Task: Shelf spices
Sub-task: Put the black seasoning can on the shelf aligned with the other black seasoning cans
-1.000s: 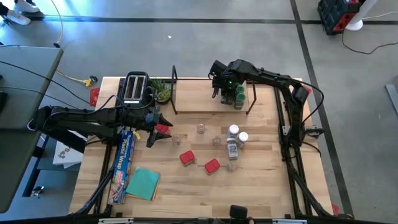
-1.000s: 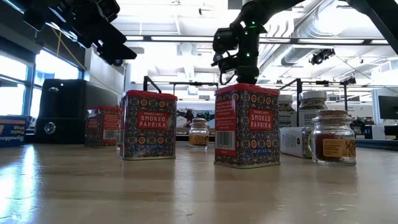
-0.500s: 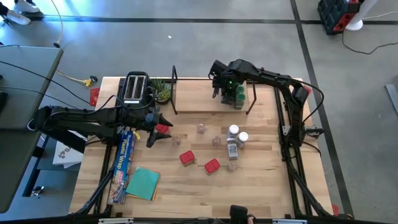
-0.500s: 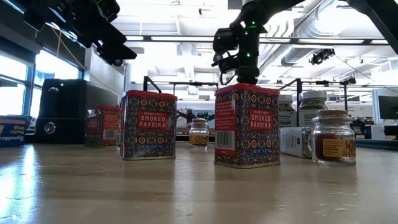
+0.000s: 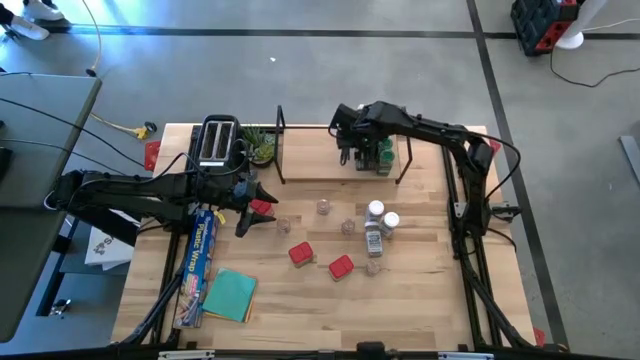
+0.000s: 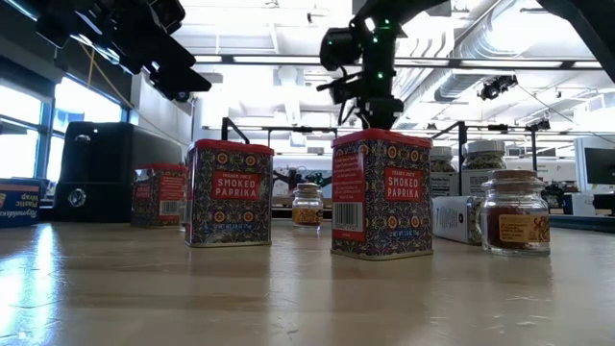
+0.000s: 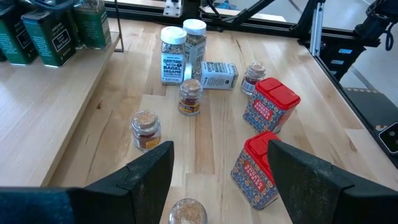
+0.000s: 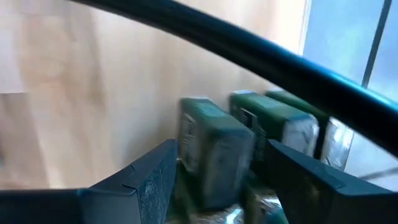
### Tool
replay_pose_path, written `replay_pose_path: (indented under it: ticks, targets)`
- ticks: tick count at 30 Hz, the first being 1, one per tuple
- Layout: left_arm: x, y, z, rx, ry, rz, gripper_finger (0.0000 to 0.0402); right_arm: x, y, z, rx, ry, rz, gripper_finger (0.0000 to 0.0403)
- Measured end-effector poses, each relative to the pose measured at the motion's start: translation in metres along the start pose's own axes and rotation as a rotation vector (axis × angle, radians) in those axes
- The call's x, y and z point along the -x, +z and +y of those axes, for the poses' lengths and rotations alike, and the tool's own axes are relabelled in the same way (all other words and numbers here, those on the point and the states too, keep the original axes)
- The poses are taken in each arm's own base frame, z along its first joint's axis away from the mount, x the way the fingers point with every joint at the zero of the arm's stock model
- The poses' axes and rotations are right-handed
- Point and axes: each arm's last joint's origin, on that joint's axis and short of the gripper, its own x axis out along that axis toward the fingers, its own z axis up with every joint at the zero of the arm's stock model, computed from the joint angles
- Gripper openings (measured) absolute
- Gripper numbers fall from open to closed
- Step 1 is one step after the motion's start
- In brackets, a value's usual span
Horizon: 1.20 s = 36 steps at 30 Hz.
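The shelf (image 5: pixel 315 165), a light board with black wire ends, stands at the table's far side. Green tins (image 5: pixel 380 155) stand on its right end, and appear again as green tins (image 8: pixel 214 146). My right gripper (image 5: pixel 345 148) is open at them, with one tin between its fingers, touching nothing. Two red tins (image 5: pixel 300 253), white-lidded jars (image 5: pixel 378 212) and small brownish jars (image 5: pixel 348 226) stand on the table in front of the shelf. My left gripper (image 5: pixel 254 208) waits open above a third red tin (image 5: pixel 263 208), with the fingers wide apart around nothing (image 7: pixel 221 149).
A black toaster (image 5: pixel 218 142) and a small plant (image 5: pixel 260 145) sit left of the shelf. A long blue foil box (image 5: pixel 200 255) and a teal cloth (image 5: pixel 231 294) lie near the table's left edge. Bare board shows on the shelf's left and middle.
My right gripper has stayed at the green tins, turning and opening wider. The tins stay standing on the shelf. The left arm has kept still.
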Motion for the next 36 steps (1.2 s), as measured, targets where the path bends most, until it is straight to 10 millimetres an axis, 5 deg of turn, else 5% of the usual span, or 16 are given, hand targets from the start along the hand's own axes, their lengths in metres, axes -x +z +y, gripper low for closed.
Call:
replay_pose_path:
  ticks: [7, 19, 36]
  targets:
    - [0.000, 0.000, 0.000, 0.000, 0.000, 0.000, 0.0255, 0.005, 0.002, 0.020, 0.059, 0.153, 0.000, 0.0224]
    - [0.000, 0.000, 0.000, 0.001, 0.000, -0.001, 0.0255, -0.004, -0.014, -0.003, -0.098, 0.208, 0.015, 0.0146]
    - [0.000, 0.000, 0.000, 0.009, 0.000, 0.000, 0.0255, -0.026, -0.007, 0.000, 0.010, 0.136, 0.119, 0.0142]
